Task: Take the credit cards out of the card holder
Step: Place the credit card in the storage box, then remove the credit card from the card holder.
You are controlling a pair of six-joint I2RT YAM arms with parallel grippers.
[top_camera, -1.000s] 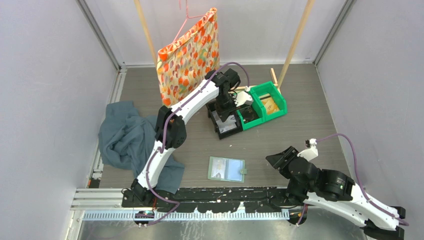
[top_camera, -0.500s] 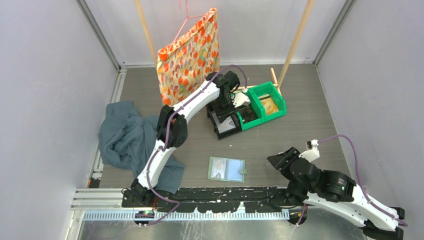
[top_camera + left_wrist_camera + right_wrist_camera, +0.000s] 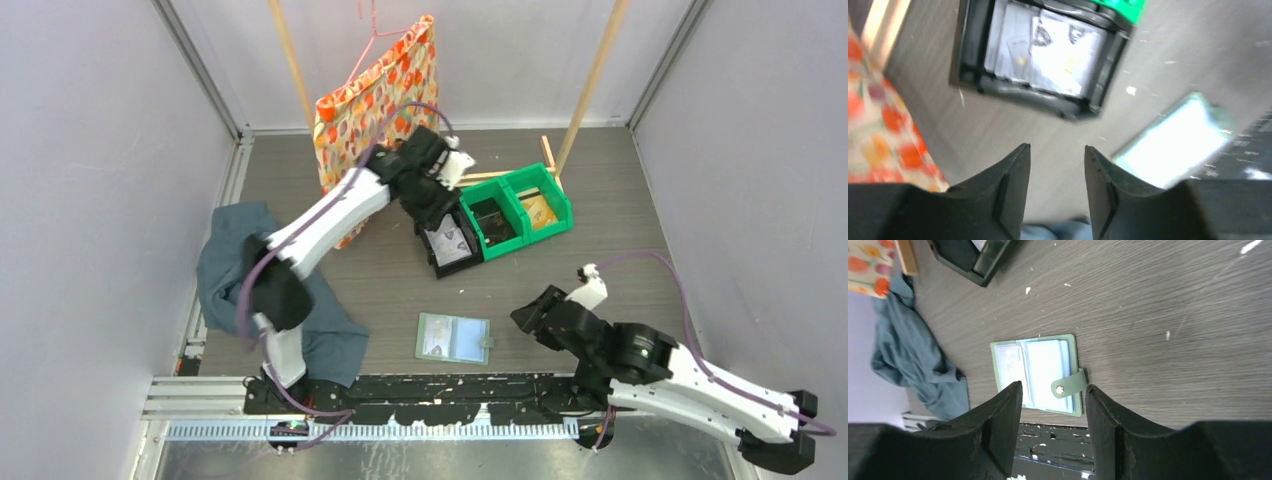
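Left pincer (image 3: 1055, 147) has opened, lifting off the black bin (image 3: 1038, 100).

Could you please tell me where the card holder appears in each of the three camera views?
Top external: the card holder lies open at low centre.
Left wrist: the card holder is a blurred pale patch at mid-right.
Right wrist: the card holder lies open at centre, its strap to the right.
Shared landmark: the black bin holding cards, top left in both wrist views.
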